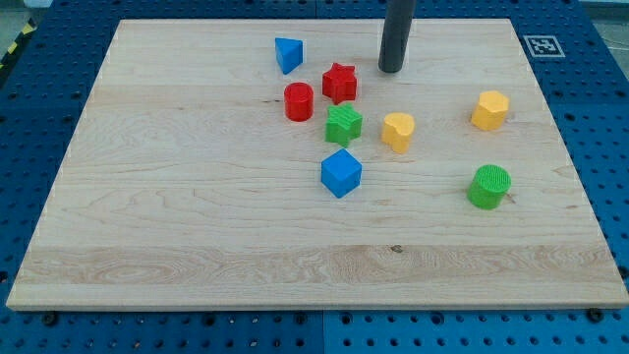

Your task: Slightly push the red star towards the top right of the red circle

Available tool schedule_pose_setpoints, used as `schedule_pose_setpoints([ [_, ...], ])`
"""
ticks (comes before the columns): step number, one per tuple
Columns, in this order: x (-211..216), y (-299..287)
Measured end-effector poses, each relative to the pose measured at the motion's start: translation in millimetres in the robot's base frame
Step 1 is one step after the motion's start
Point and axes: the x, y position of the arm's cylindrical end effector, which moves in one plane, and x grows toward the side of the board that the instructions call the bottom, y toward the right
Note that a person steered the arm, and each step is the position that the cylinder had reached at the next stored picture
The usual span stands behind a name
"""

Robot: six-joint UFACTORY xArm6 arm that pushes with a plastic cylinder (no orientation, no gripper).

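Note:
The red star (340,83) lies on the wooden board, just right of and a little above the red circle (299,101), nearly touching it. My tip (391,70) rests on the board to the right of the red star and slightly higher in the view, with a small gap between them. The dark rod rises out of the view's top.
A blue triangle (287,54) lies up-left of the red circle. A green star (343,124) sits just below the red star. A blue cube (341,173), a yellow heart-like block (398,130), a yellow hexagon (489,109) and a green cylinder (488,187) lie lower and to the right.

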Motion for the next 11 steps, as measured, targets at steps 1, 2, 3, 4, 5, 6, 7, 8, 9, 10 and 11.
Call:
schedule_pose_setpoints([
  [1, 11.7, -0.6],
  [2, 11.7, -0.6],
  [3, 12.6, -0.6],
  [4, 18.5, -6.7],
  [5, 20.6, -8.5],
  [6, 26.6, -10.5],
  [7, 28.7, -10.5],
  [8, 33.4, -10.5],
  [9, 42.9, -13.6],
  [10, 46.5, -20.9],
  [11, 47.3, -22.9],
])
